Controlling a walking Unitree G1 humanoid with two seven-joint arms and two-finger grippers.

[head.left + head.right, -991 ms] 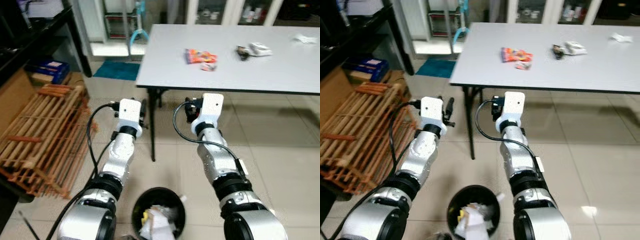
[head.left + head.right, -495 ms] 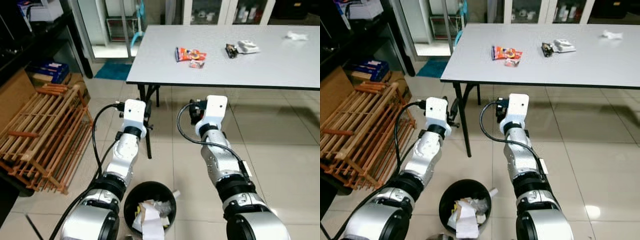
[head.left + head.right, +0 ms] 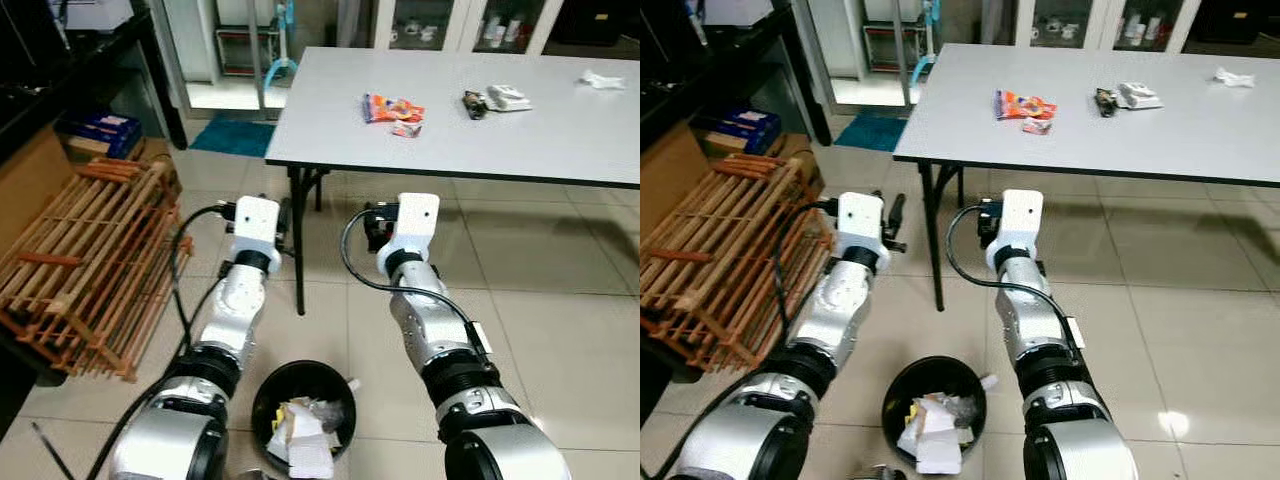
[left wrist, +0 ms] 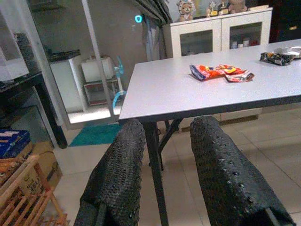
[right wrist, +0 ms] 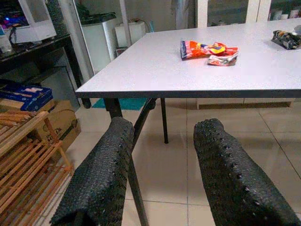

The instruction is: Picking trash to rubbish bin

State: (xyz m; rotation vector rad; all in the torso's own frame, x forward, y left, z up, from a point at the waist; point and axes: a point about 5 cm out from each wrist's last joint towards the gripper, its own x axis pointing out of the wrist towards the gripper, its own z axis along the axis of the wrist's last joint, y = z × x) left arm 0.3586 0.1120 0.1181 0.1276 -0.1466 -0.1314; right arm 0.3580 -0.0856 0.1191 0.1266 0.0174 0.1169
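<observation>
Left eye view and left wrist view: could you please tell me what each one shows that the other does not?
Left eye view alone: the bin on the floor, holding crumpled paper, between both silver arms, and a white scrap at the table's far right end.
Left wrist view alone: the left gripper close up, jaws apart and empty, and small figures on top of a white cabinet.
Both: the grey table, the red wrapper, the dark wrapper and the teal mat.
</observation>
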